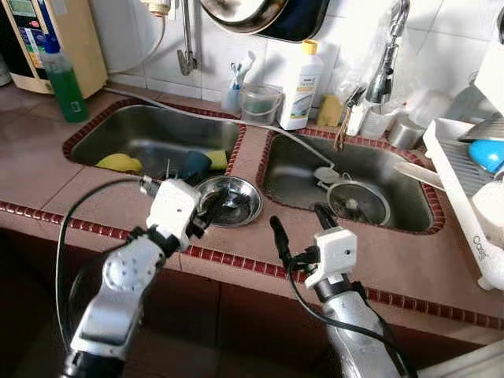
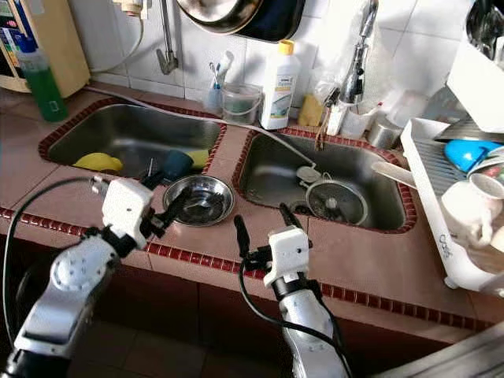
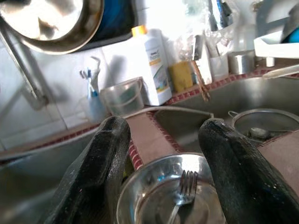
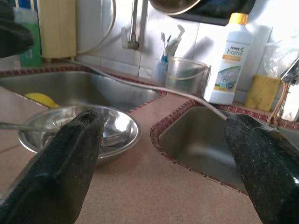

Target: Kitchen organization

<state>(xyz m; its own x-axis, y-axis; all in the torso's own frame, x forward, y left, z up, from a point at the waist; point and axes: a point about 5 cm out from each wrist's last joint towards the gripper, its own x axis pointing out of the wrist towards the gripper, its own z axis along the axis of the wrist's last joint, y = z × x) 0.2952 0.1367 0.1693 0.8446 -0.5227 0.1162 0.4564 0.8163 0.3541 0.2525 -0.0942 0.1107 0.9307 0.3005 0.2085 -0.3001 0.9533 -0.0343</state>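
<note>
Just beyond the spread left tool (image 1: 214, 206), round shiny steel bowl (image 1: 236, 201) with fork (image 3: 186, 184).

Two silver arms with white wrist housings and black fingers

The left arm (image 1: 118, 295), at the lower left of the frame, is a silver metal limb with a rounded joint cap, ending in a boxy white wrist housing (image 1: 172, 211); a black cable (image 1: 67, 236) loops up from beside it to that housing. The right arm (image 2: 311, 331), at the lower centre, is silver too, with a black cable along it and a white block (image 2: 285, 253) at the wrist. The left gripper (image 3: 163, 175) and right gripper (image 4: 168, 165) each carry two thick, matte black fingers with a faintly speckled surface.
</note>
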